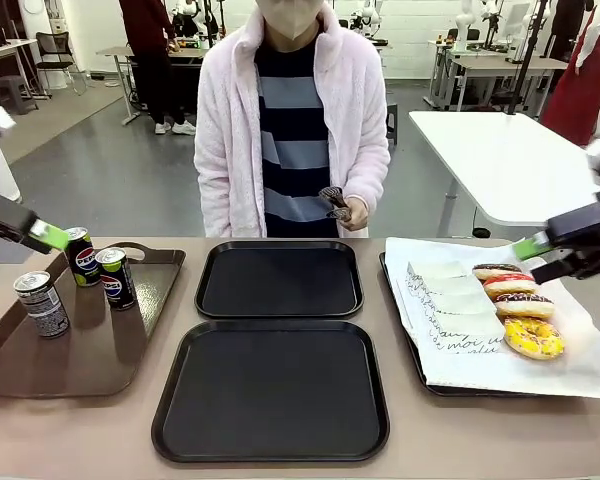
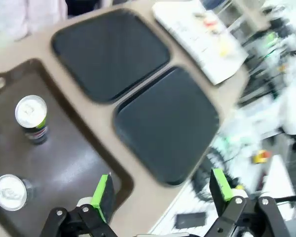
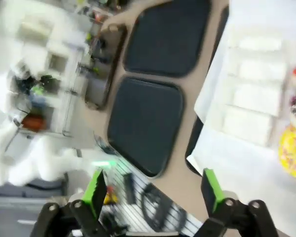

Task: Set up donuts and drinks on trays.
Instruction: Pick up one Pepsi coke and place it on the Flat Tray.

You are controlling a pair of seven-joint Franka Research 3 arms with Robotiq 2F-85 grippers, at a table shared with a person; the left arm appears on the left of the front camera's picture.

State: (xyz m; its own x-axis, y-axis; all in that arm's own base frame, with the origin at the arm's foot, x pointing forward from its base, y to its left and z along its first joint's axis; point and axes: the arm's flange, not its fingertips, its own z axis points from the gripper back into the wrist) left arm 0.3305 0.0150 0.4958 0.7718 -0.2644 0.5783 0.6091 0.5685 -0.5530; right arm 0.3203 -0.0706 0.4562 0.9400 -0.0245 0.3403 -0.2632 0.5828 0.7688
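Two black trays lie mid-table, one far (image 1: 280,281) and one near (image 1: 270,392), both bare. Three drinks (image 1: 42,303) (image 1: 81,256) (image 1: 115,278) stand on a brown tray at the left. My left gripper (image 1: 50,237) hovers open above that tray's far left edge. In the left wrist view its fingers (image 2: 162,192) spread wide over the brown tray's edge, with a can (image 2: 32,118) ahead. Several iced donuts (image 1: 518,310) lie in a row at the right beside white sleeves (image 1: 450,298). My right gripper (image 1: 540,258) hangs open high to the right of them, holding nothing (image 3: 154,192).
The brown tray (image 1: 90,360) has cut-out handles. A tray lined with white paper (image 1: 420,370) carries the donuts. A person in a pink fleece stands at the far edge, with dark tongs in one hand (image 1: 342,208). A white table (image 1: 500,150) stands behind at the right.
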